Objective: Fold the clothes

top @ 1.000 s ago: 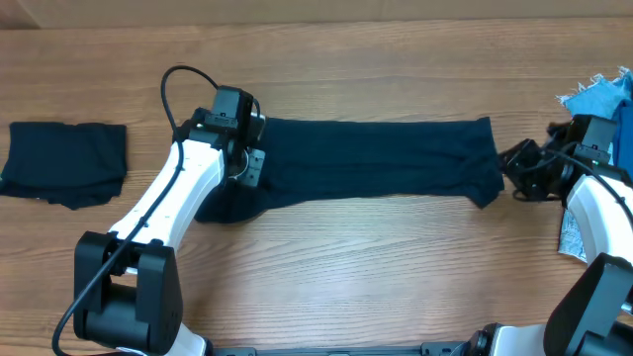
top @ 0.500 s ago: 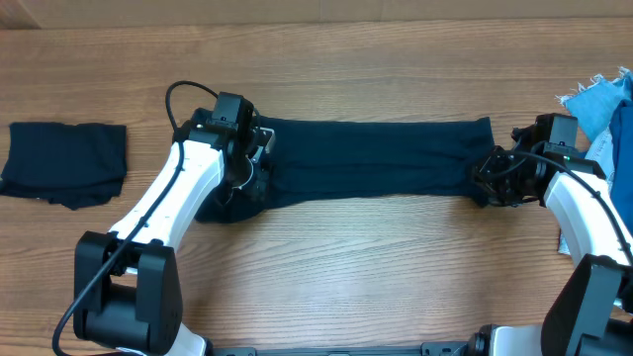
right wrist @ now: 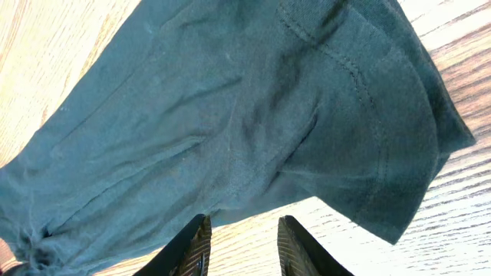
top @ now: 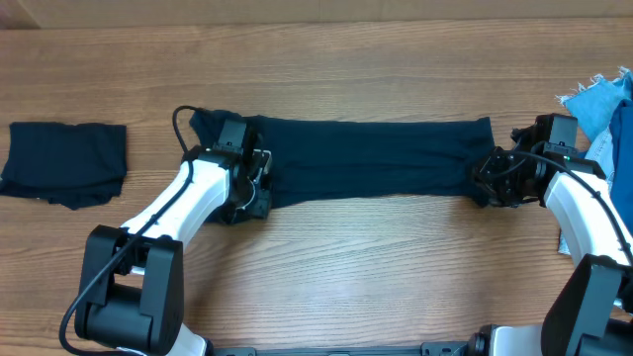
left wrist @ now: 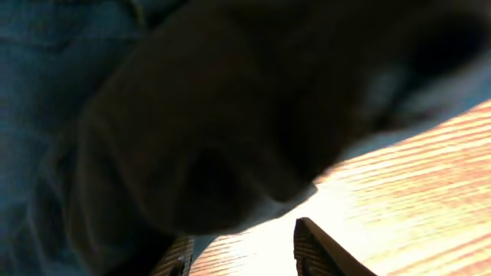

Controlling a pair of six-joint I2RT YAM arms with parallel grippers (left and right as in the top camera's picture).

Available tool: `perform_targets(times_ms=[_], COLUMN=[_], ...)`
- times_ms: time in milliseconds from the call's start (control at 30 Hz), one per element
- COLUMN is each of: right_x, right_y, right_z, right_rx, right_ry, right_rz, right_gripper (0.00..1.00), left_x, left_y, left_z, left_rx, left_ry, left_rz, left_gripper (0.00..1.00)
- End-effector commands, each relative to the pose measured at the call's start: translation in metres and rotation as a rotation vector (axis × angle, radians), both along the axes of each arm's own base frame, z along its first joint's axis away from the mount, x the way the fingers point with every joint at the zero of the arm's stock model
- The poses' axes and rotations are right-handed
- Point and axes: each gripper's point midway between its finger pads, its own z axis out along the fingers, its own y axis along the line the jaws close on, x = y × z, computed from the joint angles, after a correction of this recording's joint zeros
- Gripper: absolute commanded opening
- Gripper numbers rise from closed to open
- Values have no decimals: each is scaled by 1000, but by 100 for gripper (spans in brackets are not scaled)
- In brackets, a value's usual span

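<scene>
My left gripper (top: 255, 186) is at the left end of the long navy garment (top: 376, 158) stretched across the table (top: 346, 287), fingers apart. Its own camera is smothered by dark, blurred cloth. My right gripper (right wrist: 244, 247) stands parted at the right end, bare wood between the tips, clamping nothing. A folded navy piece (top: 64, 163) lies far left, and denim (top: 605, 99) is cut off at the right edge.

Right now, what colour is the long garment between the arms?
Garment: plain dark navy, clearest overhead.

A long navy garment (top: 376, 158) is spread flat across the tabletop (top: 346, 267), its left end bunched. A folded navy piece (top: 64, 161) is laid far left, and frayed light-blue denim (top: 605, 99) far right.
</scene>
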Motion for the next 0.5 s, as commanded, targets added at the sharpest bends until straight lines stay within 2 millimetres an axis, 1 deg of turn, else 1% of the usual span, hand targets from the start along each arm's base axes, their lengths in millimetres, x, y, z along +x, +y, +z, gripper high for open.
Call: perform_targets(times_ms=[0, 33, 67, 133, 167, 200, 233, 300, 333, 400, 433, 467], right_x=[-1, -1, -1, -1, -1, -2, -2, -2, -2, -2, -2, -2], right_y=[3, 3, 3, 3, 3, 3, 3, 3, 3, 3, 3, 3], right_z=[-1, -1, -1, -1, -1, -1, -2, -2, -2, -2, -2, -2], right_rx=[8, 8, 8, 8, 8, 9, 9, 8, 8, 7, 8, 8], right_ry=[1, 1, 2, 1, 1, 3, 5, 4, 4, 4, 4, 4], right_rz=[9, 9, 9, 9, 9, 9, 9, 12, 12, 12, 12, 12], right_gripper=[33, 32, 32, 33, 33, 33, 32, 33, 33, 33, 33, 33], left_x=[6, 7, 7, 7, 7, 9, 13, 29, 43, 55, 65, 72], left_y=[2, 1, 1, 1, 1, 2, 4, 13, 18, 21, 23, 28], left_z=[-3, -3, -3, -3, -1, 4, 11, 35, 56, 72, 84, 91], left_rx=[22, 21, 21, 22, 22, 27, 47, 110, 146, 172, 190, 220], left_ry=[-23, -26, -25, -24, -24, -21, -26, -65, -104, -147, -184, -213], left_rz=[21, 22, 22, 22, 22, 23, 25, 35, 43, 44, 40, 43], left_gripper=[26, 17, 9, 4, 4, 4, 4, 4, 4, 4, 4, 4])
